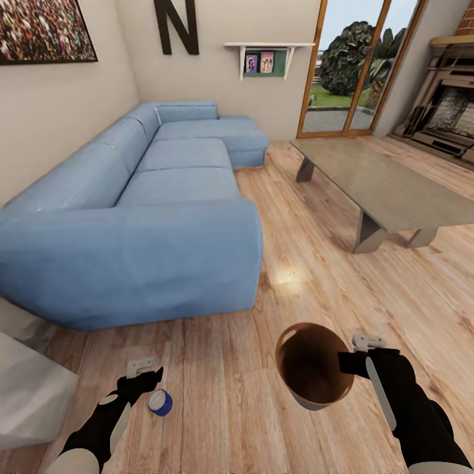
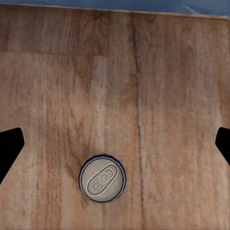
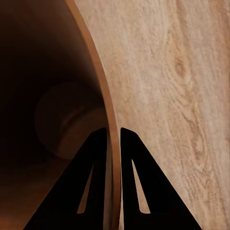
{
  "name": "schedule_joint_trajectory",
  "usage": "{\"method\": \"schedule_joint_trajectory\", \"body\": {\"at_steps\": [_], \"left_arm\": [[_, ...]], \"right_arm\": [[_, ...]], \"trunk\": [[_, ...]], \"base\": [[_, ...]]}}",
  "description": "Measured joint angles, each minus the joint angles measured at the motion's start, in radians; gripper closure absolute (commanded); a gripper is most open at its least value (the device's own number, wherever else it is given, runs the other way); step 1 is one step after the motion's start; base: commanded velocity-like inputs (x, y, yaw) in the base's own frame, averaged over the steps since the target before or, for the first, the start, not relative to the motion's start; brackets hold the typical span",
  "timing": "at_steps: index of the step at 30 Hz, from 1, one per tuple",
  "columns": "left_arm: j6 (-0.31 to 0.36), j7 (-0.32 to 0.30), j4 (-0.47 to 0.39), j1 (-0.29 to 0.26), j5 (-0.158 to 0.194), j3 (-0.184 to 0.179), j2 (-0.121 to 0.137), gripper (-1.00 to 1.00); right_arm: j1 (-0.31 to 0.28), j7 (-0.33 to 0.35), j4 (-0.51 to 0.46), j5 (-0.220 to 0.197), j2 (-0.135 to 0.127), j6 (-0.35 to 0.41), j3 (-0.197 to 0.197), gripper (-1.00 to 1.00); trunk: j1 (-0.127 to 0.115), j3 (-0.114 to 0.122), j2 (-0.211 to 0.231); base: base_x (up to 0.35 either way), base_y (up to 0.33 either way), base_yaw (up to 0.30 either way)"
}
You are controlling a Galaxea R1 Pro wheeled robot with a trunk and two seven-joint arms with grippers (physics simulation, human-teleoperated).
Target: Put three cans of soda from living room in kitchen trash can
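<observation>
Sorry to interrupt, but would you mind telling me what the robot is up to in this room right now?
It is in the living room, beside the blue sofa. The right gripper is shut on the rim of the trash can, one of the fingers inside and one outside. The left gripper is open above a dark blue soda can standing upright on the wood floor, not yet gripping it. The grey coffee table stands farther back.

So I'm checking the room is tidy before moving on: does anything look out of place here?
Yes: a dark blue soda can stands upright on the wood floor in front of the sofa, under the open left tool. The wastebasket is also off the floor, its rim pinched by the right tool.
</observation>
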Motion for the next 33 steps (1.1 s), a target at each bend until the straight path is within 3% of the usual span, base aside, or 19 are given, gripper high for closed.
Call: {"method": "schedule_joint_trajectory", "body": {"at_steps": [33], "left_arm": [[0.0,0.0,0.001,0.0,-0.002,0.0,0.009,-1.0]], "right_arm": [[-0.001,0.0,0.001,0.0,0.0,-0.001,0.0,1.0]], "trunk": [[0.0,-0.054,0.0]], "base": [[0.0,0.0,0.0]]}}
